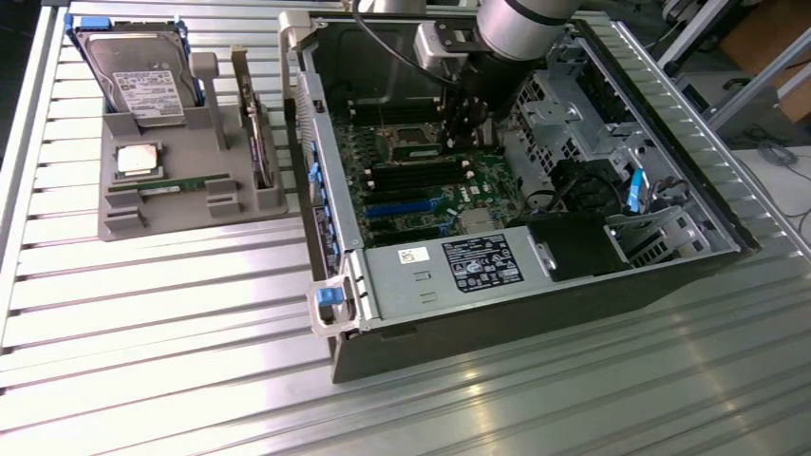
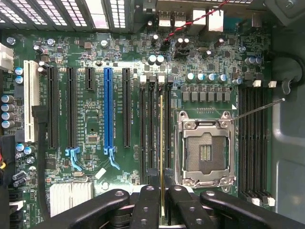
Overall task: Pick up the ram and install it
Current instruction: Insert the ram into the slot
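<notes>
Arm: reaches down into the open computer case from above, over the motherboard.
Gripper: black fingers closed together on the ram, one on each face of the stick.
Ram: held edge-on in the wrist view, a thin line running along the memory slots just beside the empty CPU socket; whether it is seated in a slot I cannot tell.
Second ram stick: lies in a groove at the front of the grey holder, on the exterior view's left, well apart from the case.
CPU chip: square, silver, resting on the holder just behind the second stick.
Hard drive: silver with a white label, standing tilted at the back of the holder.
Expansion slots: one blue slot among black ones, beside the memory slots.
Power supply: grey box with labels, at the near end of the case.
Table: ribbed metal surface bearing the case and holder.
</notes>
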Controlling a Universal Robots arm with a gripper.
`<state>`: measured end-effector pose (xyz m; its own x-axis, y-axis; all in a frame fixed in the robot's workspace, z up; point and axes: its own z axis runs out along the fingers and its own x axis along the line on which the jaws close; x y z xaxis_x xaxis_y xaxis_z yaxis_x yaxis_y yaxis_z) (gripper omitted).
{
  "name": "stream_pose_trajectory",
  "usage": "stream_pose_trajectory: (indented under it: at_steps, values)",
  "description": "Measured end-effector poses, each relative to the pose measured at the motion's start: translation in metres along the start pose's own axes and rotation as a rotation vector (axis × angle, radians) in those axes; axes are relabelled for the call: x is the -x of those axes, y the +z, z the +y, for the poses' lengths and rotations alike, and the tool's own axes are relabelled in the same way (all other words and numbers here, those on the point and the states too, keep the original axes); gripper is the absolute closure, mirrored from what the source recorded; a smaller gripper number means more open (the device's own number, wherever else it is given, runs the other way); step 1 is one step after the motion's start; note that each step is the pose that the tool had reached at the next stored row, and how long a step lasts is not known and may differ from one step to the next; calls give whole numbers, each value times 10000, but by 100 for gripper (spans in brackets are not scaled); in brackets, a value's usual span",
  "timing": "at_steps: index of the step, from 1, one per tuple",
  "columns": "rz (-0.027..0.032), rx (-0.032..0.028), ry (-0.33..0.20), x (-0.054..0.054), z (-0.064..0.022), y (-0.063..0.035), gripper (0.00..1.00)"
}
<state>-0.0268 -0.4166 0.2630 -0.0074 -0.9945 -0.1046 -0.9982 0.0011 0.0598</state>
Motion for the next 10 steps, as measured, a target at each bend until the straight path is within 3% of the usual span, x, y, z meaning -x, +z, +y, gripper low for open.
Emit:
stream_pose_trajectory:
  at_steps: [3,4,6,8,10]
  values:
    - [239,0,11,-1,19,6,86]
    - [370,-2,20,-1,30,10,86]
    - [542,-3,29,-2,33,17,86]
    - [606,-3,33,-3,56,31,86]
    - [620,-4,34,-5,77,47,86]
